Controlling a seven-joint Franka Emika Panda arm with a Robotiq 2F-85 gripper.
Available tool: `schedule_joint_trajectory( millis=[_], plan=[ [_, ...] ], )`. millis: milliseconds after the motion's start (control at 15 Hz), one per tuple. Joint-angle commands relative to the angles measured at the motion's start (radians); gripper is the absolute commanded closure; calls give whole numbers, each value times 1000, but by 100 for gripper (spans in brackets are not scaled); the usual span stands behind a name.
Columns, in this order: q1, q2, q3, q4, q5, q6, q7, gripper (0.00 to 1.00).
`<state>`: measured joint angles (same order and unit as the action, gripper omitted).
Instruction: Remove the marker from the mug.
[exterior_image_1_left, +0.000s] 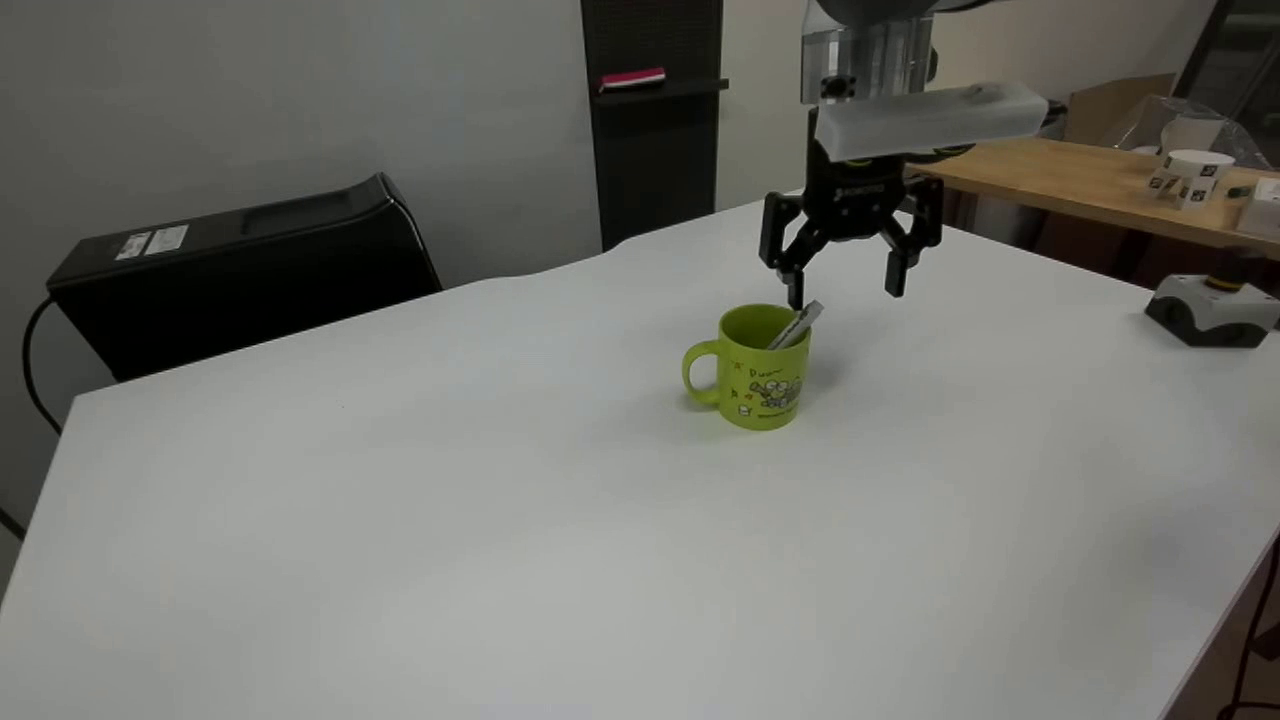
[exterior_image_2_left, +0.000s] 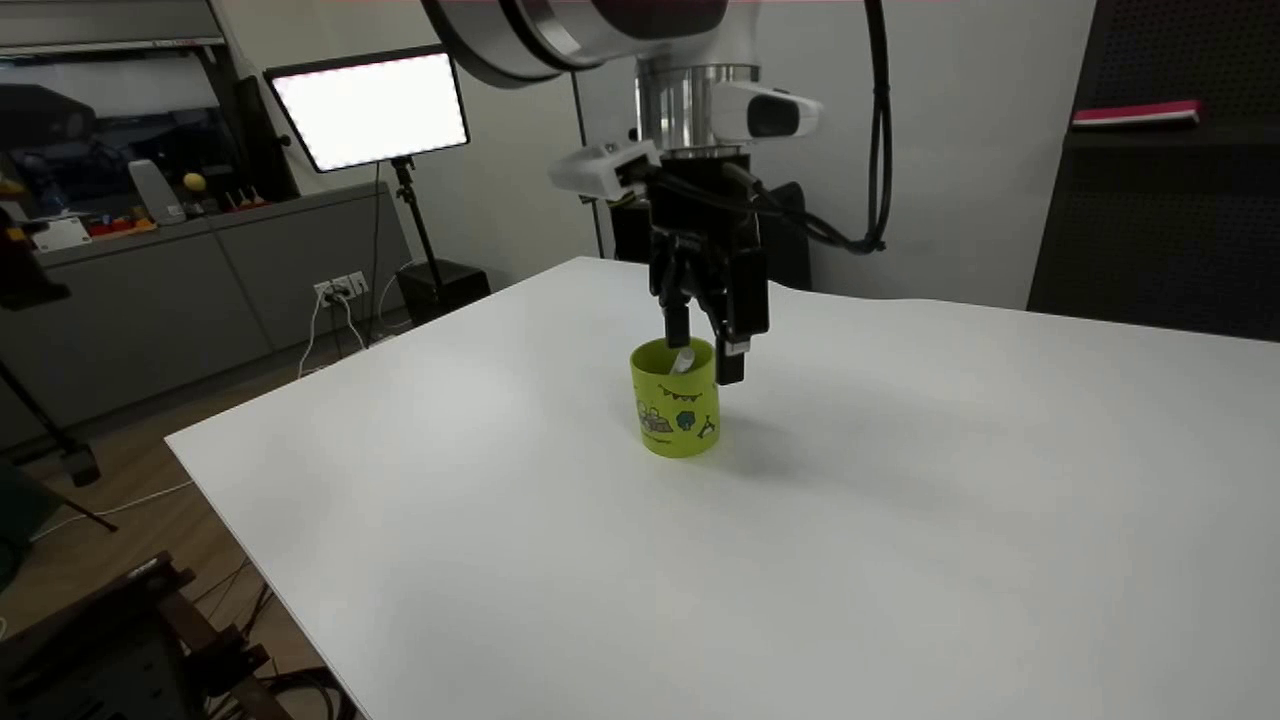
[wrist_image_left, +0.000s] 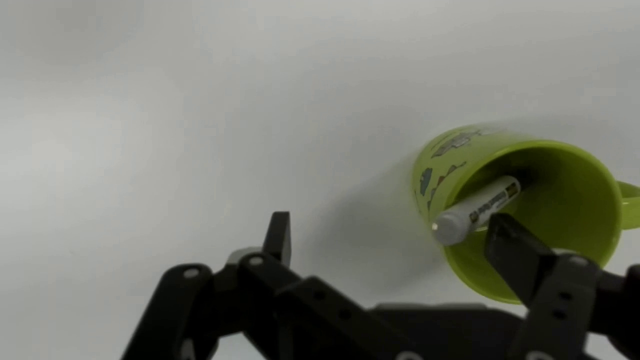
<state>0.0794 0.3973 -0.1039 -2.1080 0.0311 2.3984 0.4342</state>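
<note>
The lime-green mug (exterior_image_1_left: 760, 390) stands upright on the white table, its handle on the left; it also shows in an exterior view (exterior_image_2_left: 675, 410) and the wrist view (wrist_image_left: 462, 152). The white marker (exterior_image_1_left: 800, 325) leans in the mug, its top end just past the rim. It shows also in an exterior view (exterior_image_2_left: 684, 361) and the wrist view (wrist_image_left: 487, 204). Its lower end is hidden in the dark inside. My gripper (exterior_image_1_left: 846, 293) is open and empty just above the rim. In the wrist view (wrist_image_left: 390, 225) one finger overlaps the mug opening beside the marker; the other is over bare table.
The white table (exterior_image_1_left: 400, 550) carries a grey and black switch box (exterior_image_1_left: 1212, 310) at its right edge. A black case (exterior_image_1_left: 250, 270) stands behind the table. A wooden side table (exterior_image_1_left: 1060, 180) holds paper cups. A lamp panel (exterior_image_2_left: 370, 110) stands behind.
</note>
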Motion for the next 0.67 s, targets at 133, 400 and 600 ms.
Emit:
schedule_joint_trajectory(
  millis=[133, 400, 600],
  plan=[
    [27, -58, -24, -40, -58, 4, 116, 0],
    [26, -63, -27, -46, -61, 6, 144, 0],
    [29, -62, -28, -56, -59, 20, 168, 0]
  ],
)
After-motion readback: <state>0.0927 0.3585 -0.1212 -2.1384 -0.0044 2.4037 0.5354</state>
